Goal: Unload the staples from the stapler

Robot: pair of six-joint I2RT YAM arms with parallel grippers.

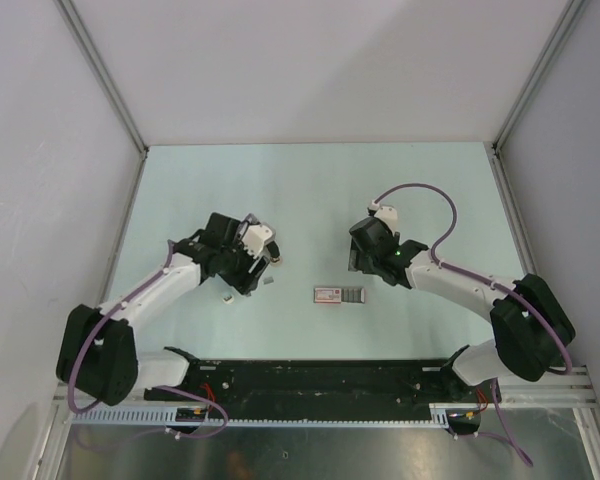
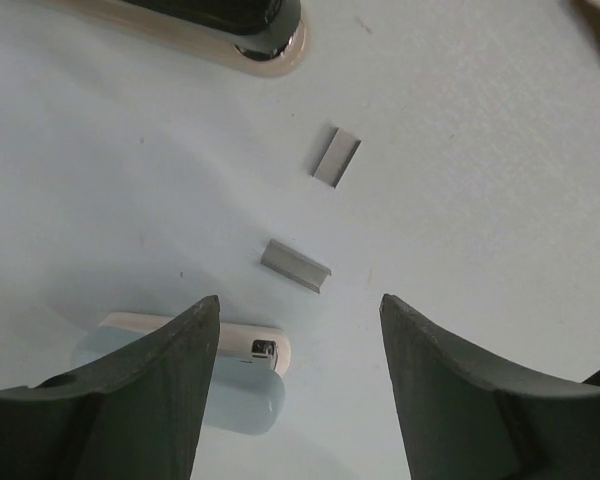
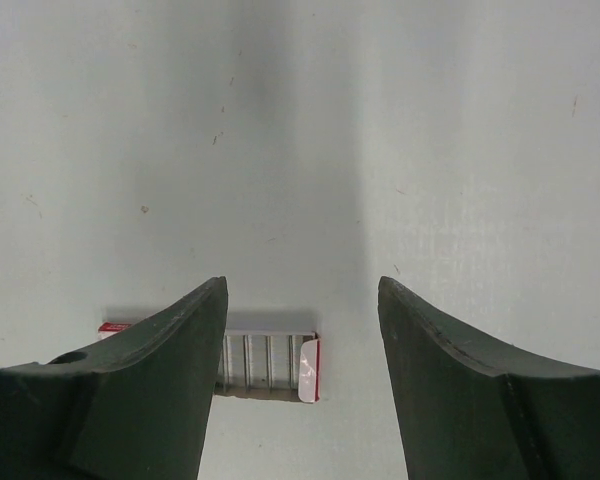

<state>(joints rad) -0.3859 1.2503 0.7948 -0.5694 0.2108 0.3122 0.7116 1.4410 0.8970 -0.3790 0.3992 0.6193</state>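
My left gripper (image 2: 300, 300) wide open, empty, over 2 staples (image 2: 296, 265) loose on desk (image 2: 480, 200) left of centre, clear of stapler (image 1: 338, 294). My right gripper (image 3: 300, 285) open, empty, poised near staple box, mid-desk toward near edge, probably to grasp.

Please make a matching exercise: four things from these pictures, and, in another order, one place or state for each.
1 staple box
2 staples
3 left gripper
4 right gripper

a open, near the staple box's end
b two loose grey strips on the table
c pink-red and grey, lying flat
d open, staples just ahead of its fingers

Pairs: 1c, 2b, 3d, 4a
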